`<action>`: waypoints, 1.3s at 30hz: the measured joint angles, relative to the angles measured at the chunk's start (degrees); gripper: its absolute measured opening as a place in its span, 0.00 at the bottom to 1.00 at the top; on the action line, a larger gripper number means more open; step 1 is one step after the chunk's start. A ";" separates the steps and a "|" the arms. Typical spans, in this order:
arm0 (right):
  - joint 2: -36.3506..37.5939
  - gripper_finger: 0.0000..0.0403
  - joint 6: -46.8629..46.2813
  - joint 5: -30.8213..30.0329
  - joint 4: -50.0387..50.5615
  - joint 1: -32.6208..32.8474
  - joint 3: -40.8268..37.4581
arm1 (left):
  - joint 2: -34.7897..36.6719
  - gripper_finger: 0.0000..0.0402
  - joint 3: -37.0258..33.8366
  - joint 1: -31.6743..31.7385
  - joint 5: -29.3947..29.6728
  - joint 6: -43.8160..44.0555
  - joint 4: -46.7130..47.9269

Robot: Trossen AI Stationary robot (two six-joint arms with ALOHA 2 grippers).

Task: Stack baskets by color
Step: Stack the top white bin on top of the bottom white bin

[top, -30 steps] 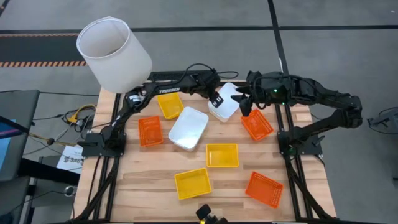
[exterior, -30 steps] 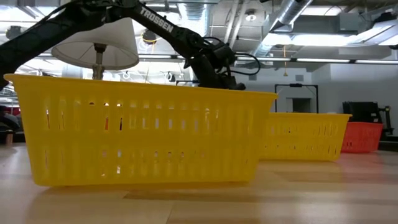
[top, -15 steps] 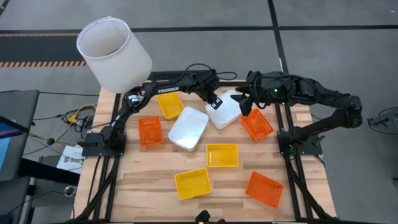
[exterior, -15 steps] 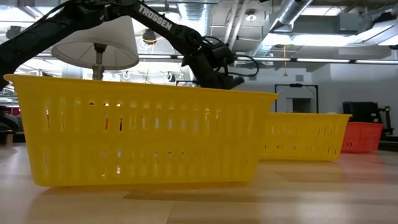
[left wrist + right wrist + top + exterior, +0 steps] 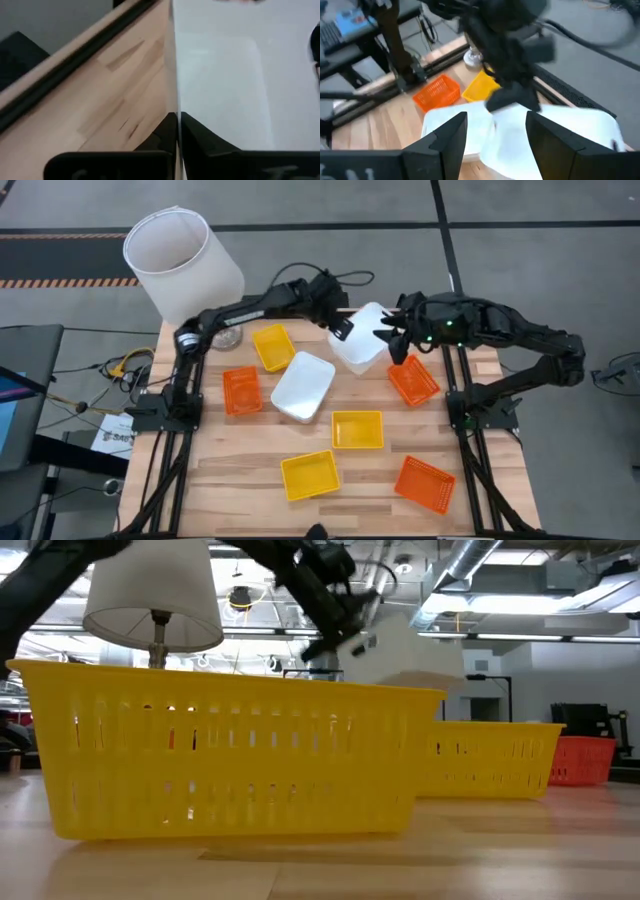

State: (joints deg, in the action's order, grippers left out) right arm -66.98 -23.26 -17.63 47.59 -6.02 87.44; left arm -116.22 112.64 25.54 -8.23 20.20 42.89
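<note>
**Only one basket is up so far, and nothing is stacked yet**

The left hand (image 5: 338,327) is pinched tight on the rim of a white basket (image 5: 362,340). It holds the basket up in the air near the back of the desk (image 5: 240,470), tipped on a slant. In the left wrist view, the two dark fingers (image 5: 192,135) press together with the thin white wall between them.

The right hand (image 5: 392,340) hangs just beside the same basket, on its other side. Its fingers are wide apart and it holds nothing.

Almost all of the job looks left to do. The high view shows eight baskets, and each one lies alone:

- A second white basket (image 5: 302,385) lies in the middle of the desk, close to the lifted one.
- Three yellow baskets are spread out: one at the back (image 5: 272,346), one in the middle (image 5: 357,429), and one near the front (image 5: 309,474).
- Three orange baskets are well apart too: one on the left (image 5: 240,390), one on the right (image 5: 412,379), and one at the front right (image 5: 424,483).
- A third white basket cannot be seen.

It looks like the lifted white basket should go into the other white one. That would start the first pile. The yellow and orange piles are not begun.

A big white lamp shade (image 5: 182,267) stands over the back left corner and is not part of the job.
</note>
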 joint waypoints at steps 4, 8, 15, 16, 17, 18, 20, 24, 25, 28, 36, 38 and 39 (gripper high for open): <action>1.31 0.56 -0.71 -0.78 -0.31 0.00 2.13 | 8.19 0.00 -0.02 -0.10 -1.84 1.78 5.20; 2.73 0.56 -0.71 -0.76 -0.61 0.00 3.63 | 17.67 0.00 0.09 -1.91 1.83 3.53 12.96; 5.32 0.56 -0.24 -2.01 -0.51 0.00 4.00 | 29.18 0.00 -2.63 -9.26 17.66 12.19 25.53; 5.49 0.56 -0.01 -2.05 -0.47 0.00 4.00 | 30.17 0.00 -3.92 -10.67 19.02 13.70 25.98; 5.67 0.56 0.48 -2.07 -0.47 0.00 4.00 | 31.35 0.00 -5.72 -12.33 20.54 15.65 26.00; 5.82 0.56 1.02 -2.05 -0.43 0.00 4.00 | 32.41 0.00 -7.75 -14.00 22.40 17.93 26.19; 6.03 0.56 1.21 -2.05 -0.40 0.00 4.00 | 34.86 0.00 -12.55 -17.91 26.66 23.29 26.30; 5.97 0.56 1.26 -2.03 0.01 0.00 4.00 | 39.55 0.00 -24.33 -24.43 33.54 32.44 23.08; 5.90 0.56 1.26 -2.03 0.18 0.00 4.00 | 40.33 0.00 -27.38 -25.25 34.64 33.86 20.99; 5.85 0.56 1.28 -2.03 0.14 0.00 4.00 | 42.16 0.00 -35.48 -26.29 38.52 34.53 12.31; 5.83 0.56 1.24 -1.83 0.14 0.00 4.00 | 40.03 0.00 -47.87 -24.98 39.34 36.36 -0.42; 5.83 0.56 1.24 -1.81 0.16 0.00 4.00 | 40.02 0.00 -49.20 -24.96 38.17 36.64 -0.90; 5.83 0.56 1.24 -1.81 0.16 0.00 4.00 | 40.06 0.00 -49.83 -25.18 37.60 36.98 -0.81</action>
State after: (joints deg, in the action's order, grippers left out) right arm -61.14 -22.02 -19.44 47.75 -6.02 91.44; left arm -76.16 62.81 0.36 29.37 57.17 42.08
